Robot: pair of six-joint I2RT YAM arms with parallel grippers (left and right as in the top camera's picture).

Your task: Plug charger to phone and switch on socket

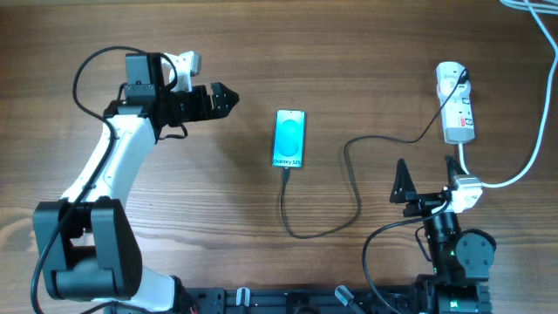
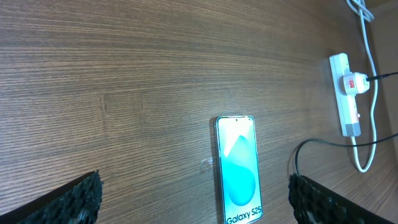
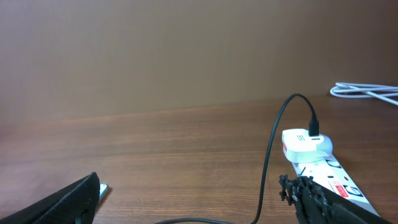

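1. The left gripper has its fingers wide apart and holds nothing.
2. The phone lies flat to its right, not touching it. Its long side runs away from the robot, with the black words at the near end and a blue-green screen.
3. The right gripper is also spread and empty.
4. The long white socket lies ahead of it, a bit to the right.
5. The thin black charger loops from the socket to the phone's near end.

Phone lower end beyond left wrist view's edge; socket switches too small.

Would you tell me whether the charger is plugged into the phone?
Apparently in: the charger ends flush against the phone in the overhead view.
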